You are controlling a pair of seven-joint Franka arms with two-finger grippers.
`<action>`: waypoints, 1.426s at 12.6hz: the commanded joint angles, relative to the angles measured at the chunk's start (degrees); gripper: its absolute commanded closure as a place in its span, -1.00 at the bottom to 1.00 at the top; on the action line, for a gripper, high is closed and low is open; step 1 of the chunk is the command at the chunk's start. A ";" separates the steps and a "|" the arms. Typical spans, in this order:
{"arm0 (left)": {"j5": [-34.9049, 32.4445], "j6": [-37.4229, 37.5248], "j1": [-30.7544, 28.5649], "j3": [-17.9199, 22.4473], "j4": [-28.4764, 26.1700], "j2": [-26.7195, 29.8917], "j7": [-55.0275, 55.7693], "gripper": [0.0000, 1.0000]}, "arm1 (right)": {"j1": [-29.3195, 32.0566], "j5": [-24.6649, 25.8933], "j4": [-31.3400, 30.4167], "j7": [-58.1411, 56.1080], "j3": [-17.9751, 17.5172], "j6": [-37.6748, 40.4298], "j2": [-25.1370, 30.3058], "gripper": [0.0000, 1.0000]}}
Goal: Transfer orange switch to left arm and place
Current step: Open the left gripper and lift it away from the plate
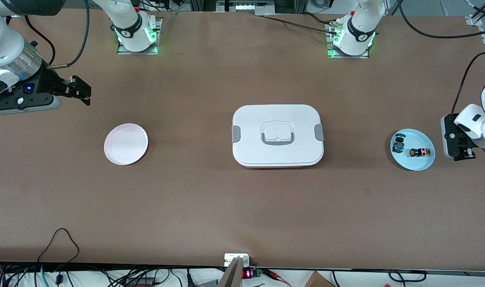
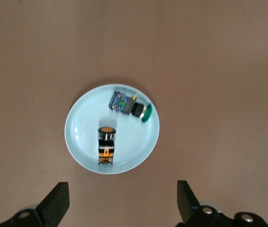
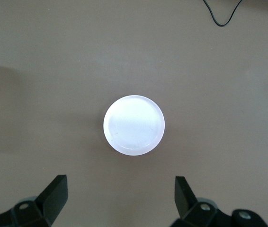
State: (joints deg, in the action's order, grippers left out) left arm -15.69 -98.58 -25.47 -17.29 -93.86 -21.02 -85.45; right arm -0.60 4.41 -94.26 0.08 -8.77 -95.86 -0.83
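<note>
Both hands (image 2: 120, 203) (image 3: 120, 201) hover open, empty

The surface (image 1: 210, 207) was plain brown. The box (image 1: 277, 135) was white with grey side clips. One plate (image 1: 126, 144) was pale pink, the other plate (image 1: 422, 163) light blue, carrying the black-and-orange orange switch (image 1: 420, 152) and a blue-and-green component (image 1: 398, 145). Both tools were black.

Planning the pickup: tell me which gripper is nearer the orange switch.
Left. The left gripper is open beside the blue plate holding the orange switch. The right gripper is open at the right arm's end of the table, with the box between.
</note>
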 commanded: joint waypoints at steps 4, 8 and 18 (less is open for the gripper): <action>1.80 17.71 -0.28 -9.50 9.91 -0.87 25.38 -1.00 | 0.51 -0.28 0.75 -0.35 -0.20 0.05 -0.93 -1.00; 1.81 22.56 -0.63 -18.54 12.99 -0.52 44.01 -1.00 | 0.69 -0.28 0.66 -0.35 -0.11 0.67 -0.93 -1.00; 12.92 21.86 19.52 2.62 15.11 6.15 74.35 -1.00 | 1.21 -0.54 0.75 -0.26 -0.11 0.67 -0.84 -1.00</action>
State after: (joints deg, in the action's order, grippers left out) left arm -9.10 -76.80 -15.29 -28.09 -78.60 -18.39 -14.52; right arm 0.15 4.38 -94.10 0.08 -8.54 -95.84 -1.78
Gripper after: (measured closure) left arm 0.000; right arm 0.000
